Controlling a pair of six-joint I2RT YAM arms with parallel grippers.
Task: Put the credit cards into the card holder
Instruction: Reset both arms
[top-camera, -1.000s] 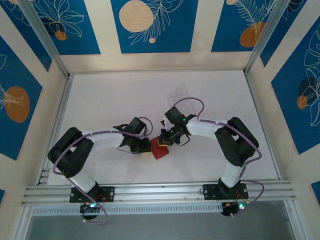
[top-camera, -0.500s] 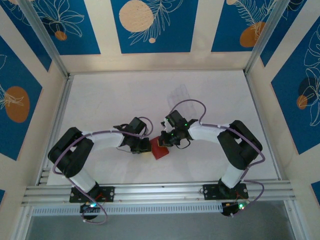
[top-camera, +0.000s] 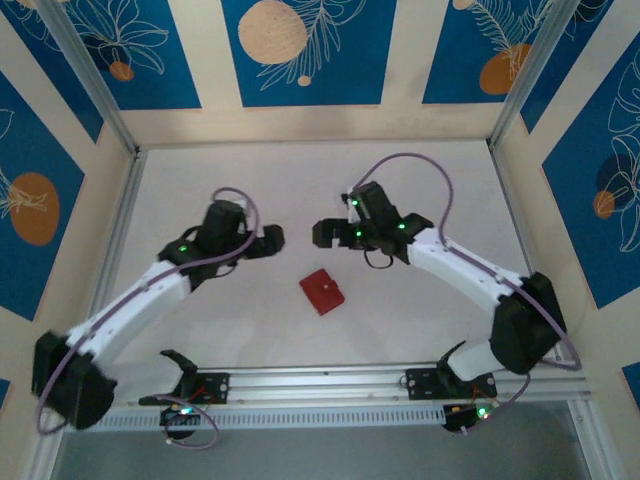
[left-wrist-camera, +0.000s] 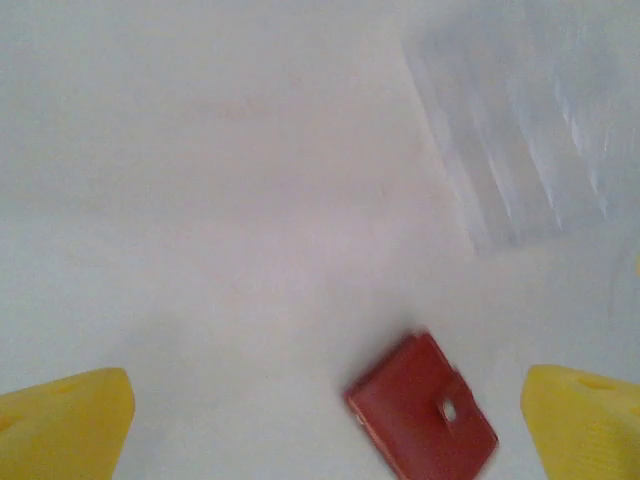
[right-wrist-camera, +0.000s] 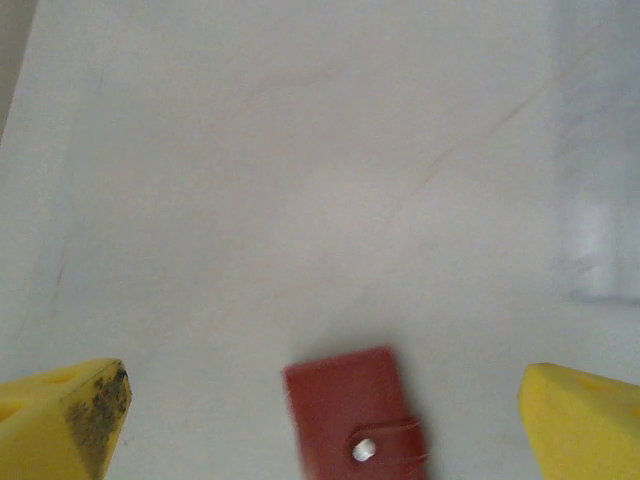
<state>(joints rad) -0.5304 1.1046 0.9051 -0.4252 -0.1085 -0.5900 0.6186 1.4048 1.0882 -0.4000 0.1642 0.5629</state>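
Both arms have pulled back from the card holder (top-camera: 322, 292) — it lies shut, tab snapped, just below centre of the top view. Left gripper (top-camera: 268, 240) and right gripper (top-camera: 325, 233) are now spread wide, holding nothing — cards probably inside, task looks done.

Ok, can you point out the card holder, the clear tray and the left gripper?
card holder (top-camera: 322, 291): top view, middle of its red outer face.
clear tray (left-wrist-camera: 530, 120): left wrist view, middle of its translucent body.
left gripper (top-camera: 274, 238): top view, midway between its open fingertips.
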